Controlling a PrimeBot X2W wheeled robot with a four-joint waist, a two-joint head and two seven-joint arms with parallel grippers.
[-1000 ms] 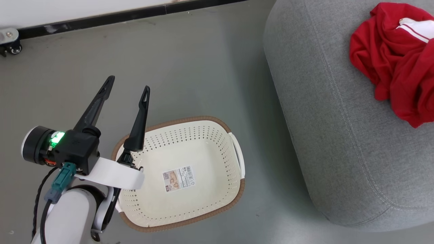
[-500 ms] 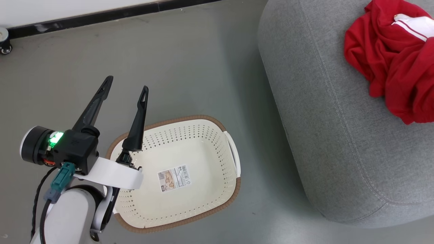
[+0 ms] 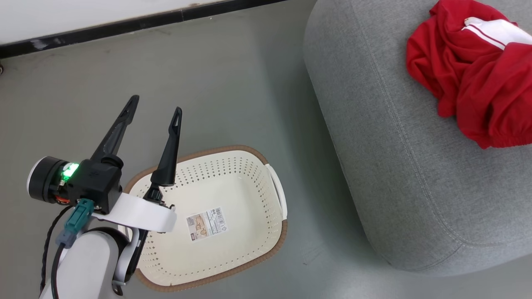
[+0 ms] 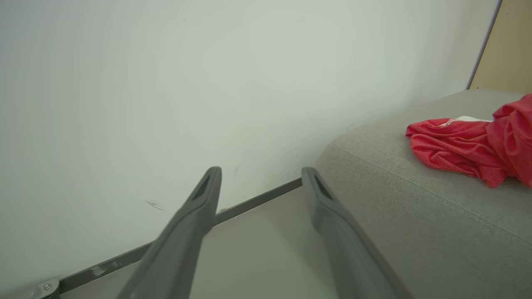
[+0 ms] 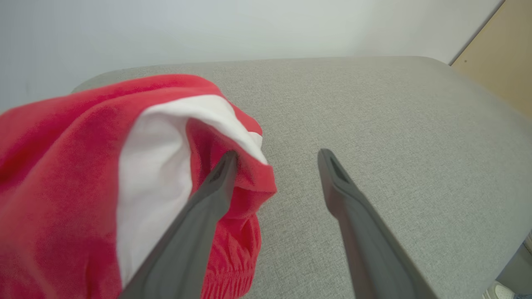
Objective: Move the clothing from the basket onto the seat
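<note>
The red clothing (image 3: pixel 469 83) with a white striped panel lies heaped on the grey seat (image 3: pixel 395 145) at the upper right. In the right wrist view my right gripper (image 5: pixel 278 155) is open just over the seat (image 5: pixel 374 104), its left finger against the clothing's (image 5: pixel 62 166) edge and nothing between the jaws. The cream basket (image 3: pixel 220 148) stands on the floor at the lower centre with just a paper label (image 3: pixel 206 224) in it. My left gripper (image 3: pixel 156 106) hangs open over the basket's left end. In its own view the left gripper (image 4: pixel 262 172) points at the wall, the clothing (image 4: pixel 469 149) to its right.
A black baseboard (image 3: pixel 124 25) runs along the white wall behind the grey floor. A strip of bare floor separates basket and seat. A tan panel (image 5: pixel 498 62) stands past the seat's far corner.
The head camera has turned, so basket, seat and clothing sit further left in the picture. My left gripper stays open and still. My right gripper has gone from shut to open.
</note>
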